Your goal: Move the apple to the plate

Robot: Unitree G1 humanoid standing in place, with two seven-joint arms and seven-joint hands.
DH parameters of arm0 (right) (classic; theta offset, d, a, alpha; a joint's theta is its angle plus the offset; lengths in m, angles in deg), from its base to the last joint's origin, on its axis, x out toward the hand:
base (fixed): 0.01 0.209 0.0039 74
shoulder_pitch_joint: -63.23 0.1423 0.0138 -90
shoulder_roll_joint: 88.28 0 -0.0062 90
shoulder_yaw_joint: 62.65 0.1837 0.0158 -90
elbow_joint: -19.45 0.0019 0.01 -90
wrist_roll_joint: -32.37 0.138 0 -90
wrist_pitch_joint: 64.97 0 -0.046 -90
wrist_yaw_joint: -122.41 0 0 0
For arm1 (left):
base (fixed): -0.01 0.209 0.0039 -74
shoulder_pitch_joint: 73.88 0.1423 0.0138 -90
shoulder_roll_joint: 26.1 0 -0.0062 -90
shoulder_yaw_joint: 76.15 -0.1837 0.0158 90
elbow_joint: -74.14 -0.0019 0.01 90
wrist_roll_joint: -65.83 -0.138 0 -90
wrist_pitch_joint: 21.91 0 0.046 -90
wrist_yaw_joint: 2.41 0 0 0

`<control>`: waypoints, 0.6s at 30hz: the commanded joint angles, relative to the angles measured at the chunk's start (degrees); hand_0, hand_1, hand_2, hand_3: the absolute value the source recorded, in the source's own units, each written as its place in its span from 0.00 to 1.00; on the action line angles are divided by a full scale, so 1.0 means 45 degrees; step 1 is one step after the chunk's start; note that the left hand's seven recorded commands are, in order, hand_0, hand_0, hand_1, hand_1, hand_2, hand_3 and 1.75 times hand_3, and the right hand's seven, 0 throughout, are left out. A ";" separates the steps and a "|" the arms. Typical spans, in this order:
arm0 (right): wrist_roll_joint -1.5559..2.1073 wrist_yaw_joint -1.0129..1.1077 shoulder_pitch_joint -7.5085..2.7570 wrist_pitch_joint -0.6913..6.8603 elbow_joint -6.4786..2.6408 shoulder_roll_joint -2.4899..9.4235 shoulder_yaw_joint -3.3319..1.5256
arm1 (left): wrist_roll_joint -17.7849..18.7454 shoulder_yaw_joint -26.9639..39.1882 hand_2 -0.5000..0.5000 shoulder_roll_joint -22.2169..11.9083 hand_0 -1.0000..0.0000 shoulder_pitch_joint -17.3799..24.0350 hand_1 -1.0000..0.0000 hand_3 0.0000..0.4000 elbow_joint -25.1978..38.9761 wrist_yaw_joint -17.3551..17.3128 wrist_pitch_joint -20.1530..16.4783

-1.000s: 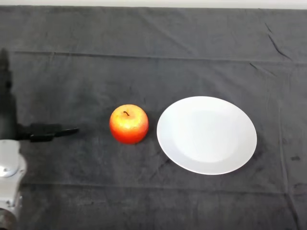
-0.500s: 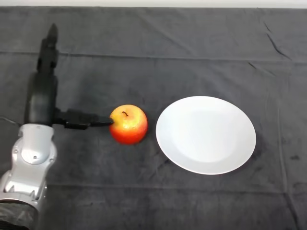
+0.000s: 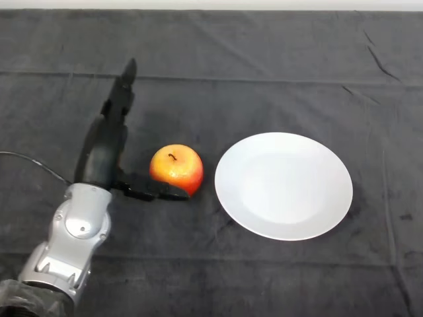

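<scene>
A red and yellow apple (image 3: 177, 170) stands upright on the dark cloth, just left of a white plate (image 3: 284, 185). My left hand (image 3: 104, 150) sits right beside the apple's left side. Its fingers (image 3: 121, 94) stretch straight toward the far edge, left of the apple. Its thumb (image 3: 155, 192) lies along the apple's near side and touches its lower edge. The hand is open and does not enclose the apple. The plate holds nothing.
The dark cloth (image 3: 264, 66) covers the whole table, with creases at the far right. My silver-grey forearm (image 3: 69, 244) comes in from the lower left corner.
My arm has swung right. The hand went from the left edge to the apple's side, and the thumb now lies along the apple's near edge. The apple and plate stayed put.
</scene>
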 commanded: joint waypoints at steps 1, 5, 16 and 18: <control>0.0397 -0.0213 -0.0244 0.0032 0.0669 0.0252 -0.0032 | 0.0006 -0.0206 0.50 -0.0188 1.00 0.0008 1.00 0.00 -0.0460 -0.0130 0.0151; 0.0403 -0.0215 -0.0245 0.0032 0.0669 0.0251 -0.0034 | 0.0080 -0.0344 0.50 -0.0265 1.00 -0.0240 1.00 0.00 -0.1199 -0.0255 0.0376; 0.0420 -0.0208 -0.0239 0.0032 0.0642 0.0236 -0.0033 | 0.0069 -0.0552 0.50 -0.0140 1.00 -0.1029 1.00 0.00 -0.3493 -0.0176 0.0848; 0.0423 -0.0205 -0.0238 0.0032 0.0634 0.0232 -0.0032 | 0.0071 -0.0580 0.50 -0.0088 1.00 -0.1179 1.00 0.00 -0.3849 -0.0149 0.0877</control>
